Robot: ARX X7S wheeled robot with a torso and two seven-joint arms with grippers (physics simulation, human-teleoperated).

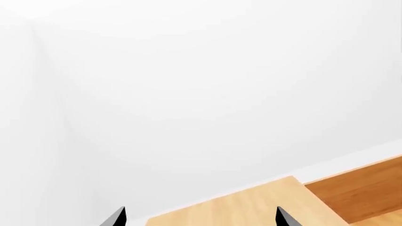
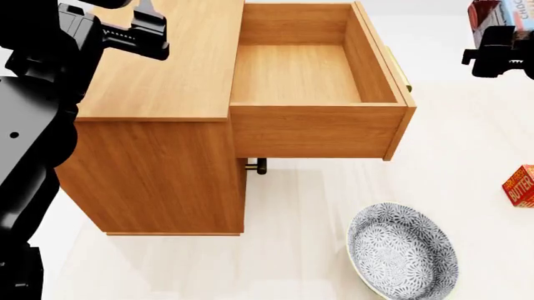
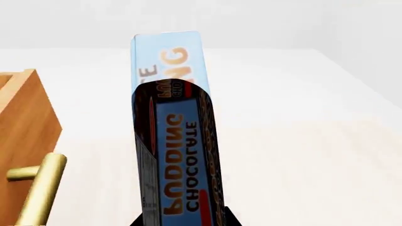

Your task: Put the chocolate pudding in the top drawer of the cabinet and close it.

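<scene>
Holding pudding (image 3: 176,141) clamped upright, right gripper (image 2: 499,53) hangs beside open top drawer (image 2: 317,128), apart from it. Left gripper (image 1: 199,217) spread open, holding nothing, over cabinet (image 2: 159,69) top.

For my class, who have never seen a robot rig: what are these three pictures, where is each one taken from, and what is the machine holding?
These are simulator renders of a two-armed wheeled robot, all from one moment. The head view looks down from the robot's head: a wooden cabinet stands on a pale floor with its top drawer pulled open and empty. The black shapes at the edges are the arms. On the floor lie a patterned bowl and a red butter box.

The other two pictures come from cameras near each pincer. The right wrist view shows the chocolate pudding, a thin box, gripped in the right pincer, with the drawer's brass handle beside it. The left wrist view shows the left pincer, its two dark tips apart and holding nothing, above the cabinet top, mostly facing a white wall.
</scene>
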